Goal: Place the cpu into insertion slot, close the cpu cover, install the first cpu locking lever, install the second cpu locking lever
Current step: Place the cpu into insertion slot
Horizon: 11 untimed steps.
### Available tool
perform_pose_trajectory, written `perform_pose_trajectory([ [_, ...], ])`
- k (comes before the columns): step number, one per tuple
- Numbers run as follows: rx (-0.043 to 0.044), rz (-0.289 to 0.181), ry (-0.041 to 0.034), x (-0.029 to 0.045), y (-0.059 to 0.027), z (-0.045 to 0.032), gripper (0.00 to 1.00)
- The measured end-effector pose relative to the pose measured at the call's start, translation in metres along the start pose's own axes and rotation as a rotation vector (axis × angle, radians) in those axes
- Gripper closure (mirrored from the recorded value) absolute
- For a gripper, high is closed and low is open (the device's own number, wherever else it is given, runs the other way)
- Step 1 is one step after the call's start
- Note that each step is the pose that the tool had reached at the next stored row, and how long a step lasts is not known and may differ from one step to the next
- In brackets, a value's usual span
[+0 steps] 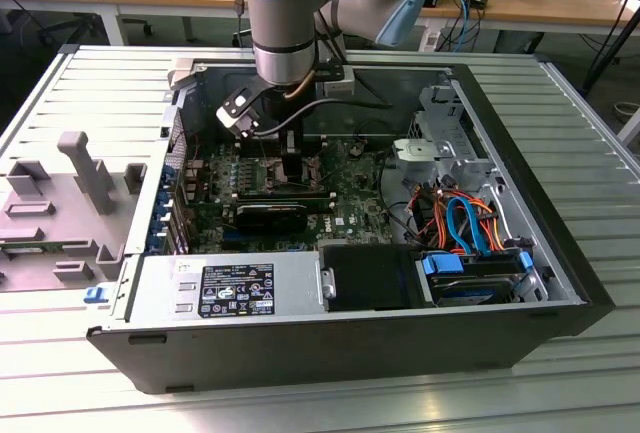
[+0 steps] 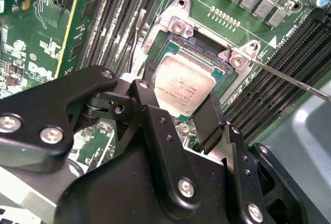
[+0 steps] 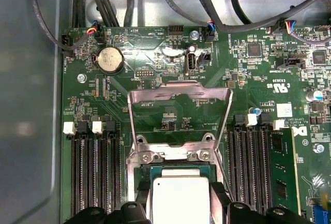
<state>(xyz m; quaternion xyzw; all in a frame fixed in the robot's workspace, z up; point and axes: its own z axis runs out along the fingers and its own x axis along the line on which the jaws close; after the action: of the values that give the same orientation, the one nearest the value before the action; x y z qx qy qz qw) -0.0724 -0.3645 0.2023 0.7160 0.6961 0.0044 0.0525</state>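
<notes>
Silver-grey metal marks the chip (image 2: 183,81), which lies flat between the two black fingers (image 2: 209,120) of the gripper (image 2: 180,97). The jaws look pressed against two opposite edges of it, so I judge them clamped on the chip rather than merely flanking it. It is nearly square, with no long axis to speak of. It sits squarely over the socket (image 2: 207,53), low within the socket's rim. Whether it is fully seated or held just above cannot be told.

In the first wrist view the cover (image 3: 178,93) stands raised on its hinge just past the chip (image 3: 181,195). The line between the jaws runs parallel to that hinged edge, so the gripper (image 3: 181,206) lies in the path along which the plate would fold down. A thin silver lever (image 2: 295,81) stands out beside the socket, not latched.

In the exterior view the gripper (image 1: 295,158) reaches down into the open computer case (image 1: 560,253), in the upper middle of the frame, over the green circuit board (image 1: 350,198).
</notes>
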Motion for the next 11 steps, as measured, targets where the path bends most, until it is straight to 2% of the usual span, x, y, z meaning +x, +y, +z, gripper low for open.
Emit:
perform_pose_trajectory([
  [4, -0.0023, -0.030, 0.0051, 0.0002, -0.0008, 0.0013, 0.46],
  [7, -0.0023, -0.031, 0.0084, 0.0002, -0.0029, 0.0017, 0.46],
  [11, -0.0020, -0.031, 0.0083, 0.0002, -0.0030, 0.0027, 0.46],
])
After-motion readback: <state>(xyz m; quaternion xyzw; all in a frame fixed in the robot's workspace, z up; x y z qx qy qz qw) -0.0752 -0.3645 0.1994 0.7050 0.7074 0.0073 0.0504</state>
